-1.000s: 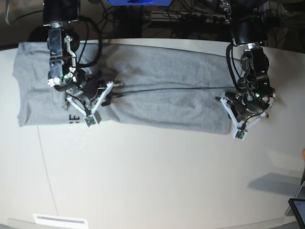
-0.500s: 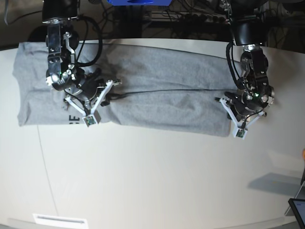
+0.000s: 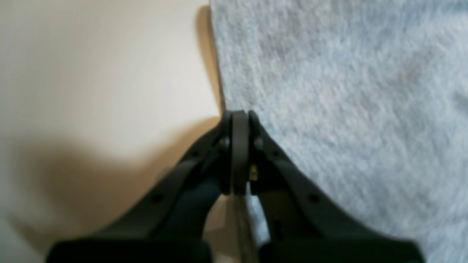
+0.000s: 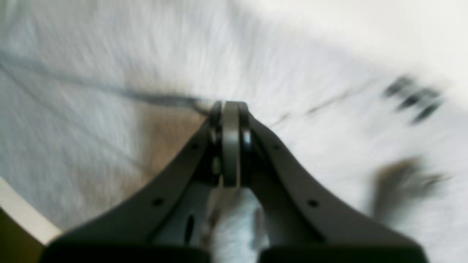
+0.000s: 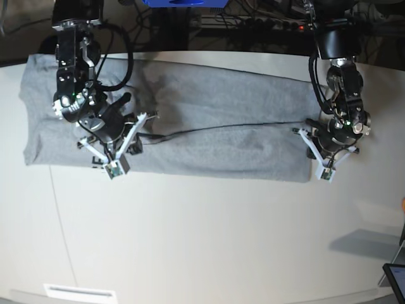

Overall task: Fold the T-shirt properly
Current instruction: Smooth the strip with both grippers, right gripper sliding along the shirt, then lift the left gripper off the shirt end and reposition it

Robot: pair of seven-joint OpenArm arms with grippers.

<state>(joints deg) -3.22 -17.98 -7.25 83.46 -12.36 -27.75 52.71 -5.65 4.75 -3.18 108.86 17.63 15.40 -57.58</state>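
The heather-grey T-shirt lies as a long band across the far part of the white table, with a dark fold line running between my two grippers. My right gripper is shut on the cloth at the left end of that line. In the right wrist view it pinches grey cloth, with blurred black lettering beyond. My left gripper is shut on the shirt's right edge. The left wrist view shows it at the cloth's border.
Cables and a blue object lie behind the table's far edge. A dark screen corner sits at the near right. A white label is at the near left. The table's edge shows in the right wrist view.
The right gripper has moved left and nearer with the cloth, covering the lettering. The left gripper has shifted right and farther. The fold line still runs roughly straight.
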